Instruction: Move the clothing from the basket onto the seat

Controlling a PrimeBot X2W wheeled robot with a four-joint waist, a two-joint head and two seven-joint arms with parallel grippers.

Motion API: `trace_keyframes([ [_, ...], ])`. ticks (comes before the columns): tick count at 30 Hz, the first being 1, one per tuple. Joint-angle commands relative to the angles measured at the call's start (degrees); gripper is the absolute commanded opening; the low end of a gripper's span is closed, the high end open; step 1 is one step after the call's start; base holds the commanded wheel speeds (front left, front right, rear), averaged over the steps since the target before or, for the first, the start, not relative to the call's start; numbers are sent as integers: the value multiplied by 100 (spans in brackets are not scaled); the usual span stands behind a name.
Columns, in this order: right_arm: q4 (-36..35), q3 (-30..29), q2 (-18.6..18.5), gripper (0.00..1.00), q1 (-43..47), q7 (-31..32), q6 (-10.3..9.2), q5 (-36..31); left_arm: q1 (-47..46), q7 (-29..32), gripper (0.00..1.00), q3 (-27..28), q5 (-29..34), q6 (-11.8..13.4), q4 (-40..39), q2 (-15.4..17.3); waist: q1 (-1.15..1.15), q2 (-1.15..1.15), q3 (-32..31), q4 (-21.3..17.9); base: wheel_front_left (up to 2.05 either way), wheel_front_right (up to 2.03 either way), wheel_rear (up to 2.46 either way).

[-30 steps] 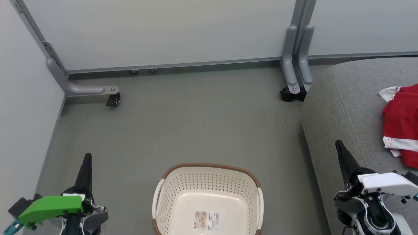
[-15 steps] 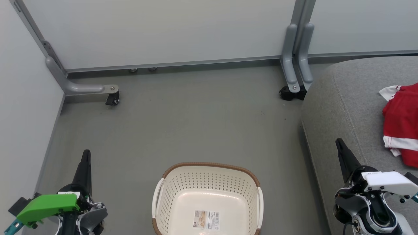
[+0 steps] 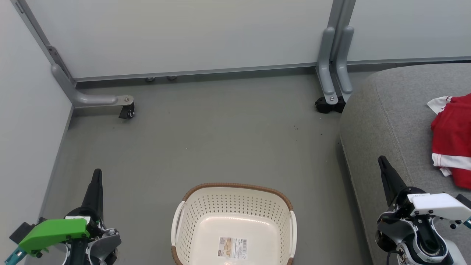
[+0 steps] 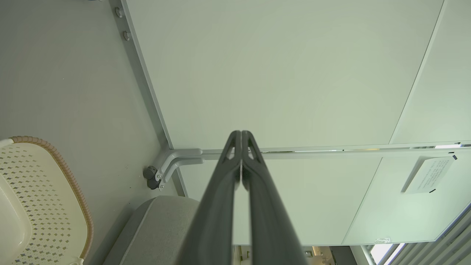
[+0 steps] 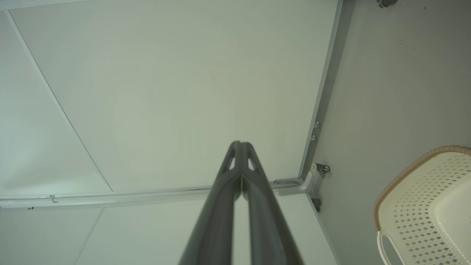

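Clothing (image 3: 453,140), one red heap, lies on one seat (image 3: 390,121) near one basket (image 3: 235,186); left claw (image 3: 97,172) and right claw (image 3: 380,159) closed.

Within the last second, the left gripper (image 3: 97,171) drifted slightly left, its green housing (image 3: 55,230) pulling toward the frame edge. The right gripper (image 3: 381,159) shifted its white housing (image 3: 438,204) slightly right. The head camera nudged a touch.
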Motion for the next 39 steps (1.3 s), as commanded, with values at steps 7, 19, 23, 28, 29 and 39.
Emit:
trace_keyframes([
  [7, 13, -26, 13, 0, -43, 25, 2, -31, -63, 22, 0, 12, -16, -33, -11, 0, 0, 0, 0, 0, 0, 0, 0],
  [19, 15, -47, 27, 0, -45, 46, 2, -47, -63, 21, 0, 12, -15, -33, -10, 0, 0, 0, 0, 0, 0, 0, 0],
  [23, 15, -53, 29, 0, -46, 54, 2, -56, -63, 21, 0, 11, -15, -33, -10, 0, 0, 0, 0, 0, 0, 0, 0],
  [28, 15, -60, 31, 0, -46, 63, 2, -54, -63, 21, 0, 11, -15, -33, -11, 0, 0, 0, 0, 0, 0, 0, 0],
  [29, 15, -61, 31, 0, -46, 63, 2, -55, -63, 21, 0, 11, -15, -33, -11, 0, 0, 0, 0, 0, 0, 0, 0],
  [39, 17, -73, 41, 0, -46, 69, 2, -67, -63, 21, 0, 11, -16, -33, -11, 0, 0, 0, 0, 0, 0, 0, 0],
])
